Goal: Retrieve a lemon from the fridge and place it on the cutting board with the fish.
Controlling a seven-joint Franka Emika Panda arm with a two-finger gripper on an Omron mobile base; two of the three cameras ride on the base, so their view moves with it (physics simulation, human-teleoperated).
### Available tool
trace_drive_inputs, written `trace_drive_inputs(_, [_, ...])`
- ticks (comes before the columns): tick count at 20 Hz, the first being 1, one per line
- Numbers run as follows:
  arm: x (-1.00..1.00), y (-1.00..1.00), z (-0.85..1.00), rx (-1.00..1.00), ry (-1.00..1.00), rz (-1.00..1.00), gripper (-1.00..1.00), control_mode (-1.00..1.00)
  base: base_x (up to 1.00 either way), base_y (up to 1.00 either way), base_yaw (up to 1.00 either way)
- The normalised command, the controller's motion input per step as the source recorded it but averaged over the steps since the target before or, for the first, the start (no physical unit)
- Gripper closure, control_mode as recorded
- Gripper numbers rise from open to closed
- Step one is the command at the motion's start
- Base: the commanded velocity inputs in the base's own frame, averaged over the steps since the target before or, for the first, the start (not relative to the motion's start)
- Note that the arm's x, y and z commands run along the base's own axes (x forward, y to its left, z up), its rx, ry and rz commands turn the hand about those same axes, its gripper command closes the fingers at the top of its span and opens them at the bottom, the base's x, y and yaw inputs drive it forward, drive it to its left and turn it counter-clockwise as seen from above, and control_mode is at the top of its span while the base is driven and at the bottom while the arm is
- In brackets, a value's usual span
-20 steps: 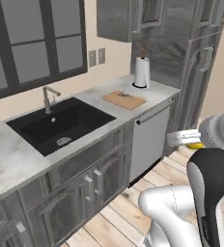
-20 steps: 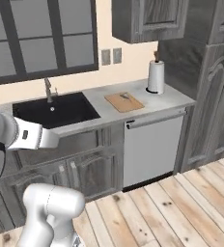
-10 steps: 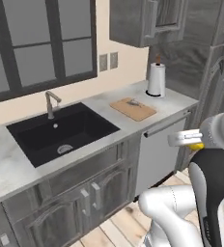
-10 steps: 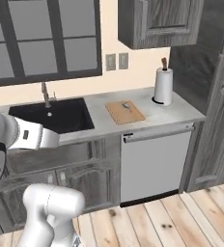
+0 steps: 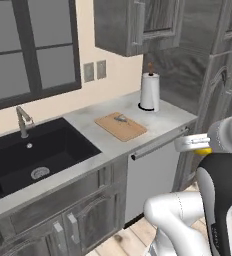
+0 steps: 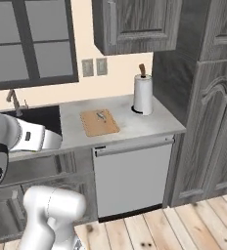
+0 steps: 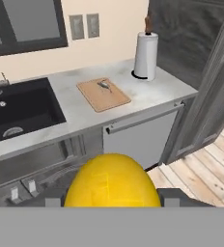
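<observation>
Lemon [image 7: 112, 181] sits pinched in the end effector [image 7: 112, 200], well short of the cutting board [image 7: 103, 94] with the fish [image 7: 104, 85] on the worktop [image 7: 157, 91].

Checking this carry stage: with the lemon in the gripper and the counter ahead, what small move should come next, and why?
Probably reach forward toward the cutting board, then down. The gripper is shut on the lemon, which sits above counter height, in front of the counter rather than over it. The board lies ahead beside the paper towel roll, with the fish on its far part and bare wood nearer.
</observation>
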Motion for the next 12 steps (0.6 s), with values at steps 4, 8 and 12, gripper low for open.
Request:
trace_drive_inputs(4, [0.00,0.00,0.00,0.00,0.00,0.00,1.00,1.00,0.50,-0.42,0.16])
trace_drive_inputs(8, [0.00,0.00,0.00,0.00,0.00,0.00,1.00,1.00,0.25,-0.28,0.30])
trace_drive_inputs(12, [0.00,0.00,0.00,0.00,0.00,0.00,1.00,1.00,0.24,-0.24,0.42])
